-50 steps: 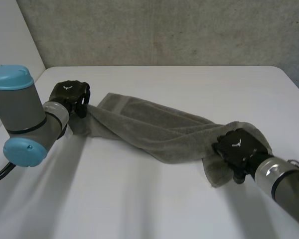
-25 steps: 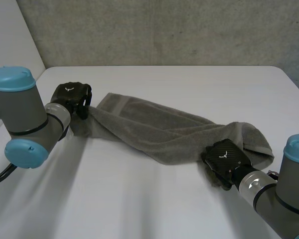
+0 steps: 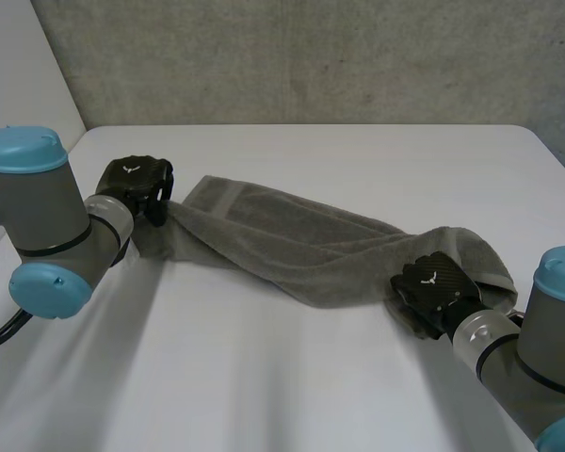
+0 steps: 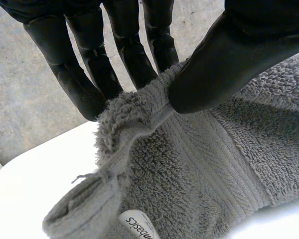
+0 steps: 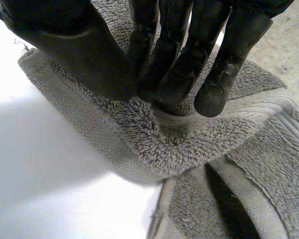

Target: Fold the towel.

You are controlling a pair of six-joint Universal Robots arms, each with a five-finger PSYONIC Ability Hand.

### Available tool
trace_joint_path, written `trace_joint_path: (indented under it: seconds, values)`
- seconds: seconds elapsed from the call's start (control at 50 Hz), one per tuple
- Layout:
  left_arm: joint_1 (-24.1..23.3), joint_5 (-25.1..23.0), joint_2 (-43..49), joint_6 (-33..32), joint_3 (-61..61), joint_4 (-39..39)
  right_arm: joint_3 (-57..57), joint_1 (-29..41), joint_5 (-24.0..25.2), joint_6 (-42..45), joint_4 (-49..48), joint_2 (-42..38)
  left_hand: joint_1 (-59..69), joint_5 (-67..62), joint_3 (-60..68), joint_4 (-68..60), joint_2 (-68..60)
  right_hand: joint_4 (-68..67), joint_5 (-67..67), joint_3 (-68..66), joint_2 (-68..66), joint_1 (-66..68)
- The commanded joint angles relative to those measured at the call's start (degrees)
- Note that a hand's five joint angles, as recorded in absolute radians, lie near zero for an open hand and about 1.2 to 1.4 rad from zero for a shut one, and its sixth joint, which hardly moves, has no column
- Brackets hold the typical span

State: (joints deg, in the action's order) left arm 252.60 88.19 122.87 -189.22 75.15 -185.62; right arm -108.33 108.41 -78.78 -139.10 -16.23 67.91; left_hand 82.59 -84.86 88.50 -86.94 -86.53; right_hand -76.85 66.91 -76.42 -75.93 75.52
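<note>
A grey towel (image 3: 292, 247) lies bunched in a long diagonal strip across the white table (image 3: 264, 377). My left hand (image 3: 137, 184) is at the strip's left end; in the left wrist view its thumb (image 4: 229, 64) and fingers (image 4: 89, 74) pinch a hemmed corner of the towel (image 4: 189, 164). My right hand (image 3: 435, 290) is at the strip's right end. In the right wrist view its fingers (image 5: 189, 59) and thumb (image 5: 79, 50) pinch a raised fold of the towel (image 5: 189, 144) near an edge.
A grey wall (image 3: 311, 56) stands behind the table's far edge. A white label (image 4: 139, 226) is sewn on the towel near my left hand's corner.
My right hand slid off the top of the towel's right end to its near edge and closed on a fold there. The left hand stayed still.
</note>
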Motion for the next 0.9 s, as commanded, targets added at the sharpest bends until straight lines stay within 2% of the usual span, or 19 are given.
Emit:
trace_joint_path:
  seconds: [0.02,0.06,0.08,0.1,0.12,0.14,0.18,0.58,0.9]
  values:
    - [-0.09,0.05,0.00,-0.01,0.09,0.09,0.48,-0.22,0.38,0.06,0.49,0.38,-2.59,14.86,-8.50,6.94,6.53,-3.15,3.09,-3.58,-4.07,4.48]
    - [-0.09,0.05,-0.09,-0.01,0.09,0.09,0.40,-0.04,0.47,0.06,0.84,0.38,-2.59,14.86,-8.50,6.94,6.53,-3.15,3.09,-3.58,-4.07,4.48]
    - [-0.09,0.05,-0.09,0.08,0.09,0.09,0.05,-0.04,0.73,0.15,0.93,0.29,-2.59,14.86,-8.50,6.94,6.53,10.95,-11.00,10.52,10.03,-9.61]
    - [-0.09,0.05,-0.09,0.08,0.09,0.09,0.05,-0.04,0.73,0.15,0.93,0.29,-2.59,14.86,-8.50,6.94,6.53,11.09,-11.15,10.66,10.17,-9.75]
    - [-0.09,0.05,0.00,-0.01,0.09,0.09,-0.39,-0.04,1.08,0.06,0.93,0.20,-2.59,14.86,-8.50,6.94,6.53,27.41,-27.47,26.98,26.49,-26.07]
    - [-0.09,0.05,0.00,-0.01,0.18,0.09,-0.48,-0.04,1.26,0.15,0.93,0.03,-2.59,14.86,-8.50,6.94,6.53,37.40,-37.46,36.97,36.48,-36.06]
    - [-0.09,0.05,-0.09,-0.01,0.26,0.00,-0.66,0.13,1.35,0.32,1.02,-0.06,-2.59,14.86,-8.50,6.94,6.53,39.00,-39.05,38.57,38.08,-37.66]
    - [-0.09,-0.03,0.09,-0.01,0.35,0.00,-1.27,0.75,1.61,0.23,0.93,-0.41,-2.59,14.86,-8.50,6.94,6.53,37.67,-37.72,37.24,36.75,-36.33]
    - [-0.09,-0.04,0.09,-0.01,0.35,0.00,-0.22,0.40,1.61,0.23,0.41,-2.08,-2.59,14.86,-8.50,6.94,6.53,5.40,-5.46,4.97,4.48,-4.07]
